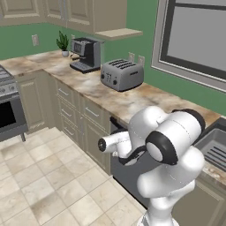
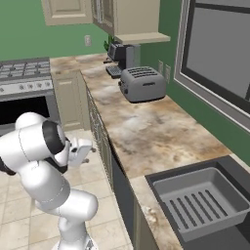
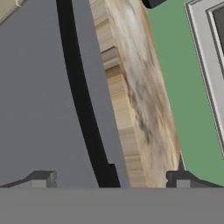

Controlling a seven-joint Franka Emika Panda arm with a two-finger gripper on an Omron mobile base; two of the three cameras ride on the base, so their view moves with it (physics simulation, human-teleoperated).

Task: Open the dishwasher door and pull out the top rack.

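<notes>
The hand (image 3: pixel 110 183) has its fingers (image 3: pixel 41 179) spread wide apart with nothing between them, facing the dishwasher door (image 3: pixel 35 96), whose long black bar handle (image 3: pixel 81 96) runs between the two fingertips. The door is shut, set under the marbled bench (image 1: pixel 110 99) beside the sink (image 2: pixel 205 202), and in the left base view the white arm (image 1: pixel 167 150) hides most of it. A toaster (image 1: pixel 122 74) and a coffee machine (image 1: pixel 86 54) stand on the bench further along

hidden: dishwasher door (image 1: pixel 128 170) mostly behind arm (handle too) | sink (image 1: pixel 216 148) edge-cropped
</notes>
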